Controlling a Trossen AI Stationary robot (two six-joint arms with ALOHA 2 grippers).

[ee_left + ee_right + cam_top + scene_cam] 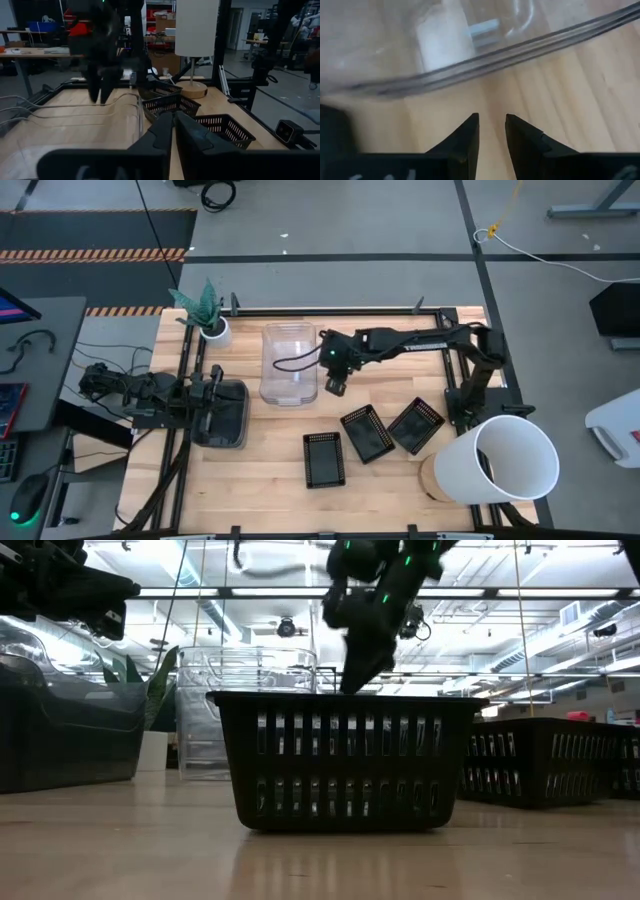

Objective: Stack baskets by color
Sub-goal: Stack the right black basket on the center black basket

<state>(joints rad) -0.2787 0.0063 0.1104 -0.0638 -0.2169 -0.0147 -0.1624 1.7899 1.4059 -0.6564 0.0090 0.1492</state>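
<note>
Clear bins (pixel 290 365) stand nested at the table's middle, toward the far side; their stacked rims (pixel 495 55) show in the right wrist view. My right gripper (pixel 335 385) hangs tilted downward just right of them, over bare wood, open by a narrow gap (pixel 492 120) with nothing between its fingers. Three black mesh baskets (pixel 323 458) (pixel 367 432) (pixel 415 425) rest apart on their bottoms nearer the front. The smoky grey trays (pixel 225 420) sit at the left. My left gripper (pixel 213 390) waits level above them, shut and holding nothing (pixel 174 116).
A lamp with a big white shade stands at the front right, beside the black baskets. A small white plant pot (pixel 213 330) stands at the far left. Bare wood lies along the near edge, left of the baskets.
</note>
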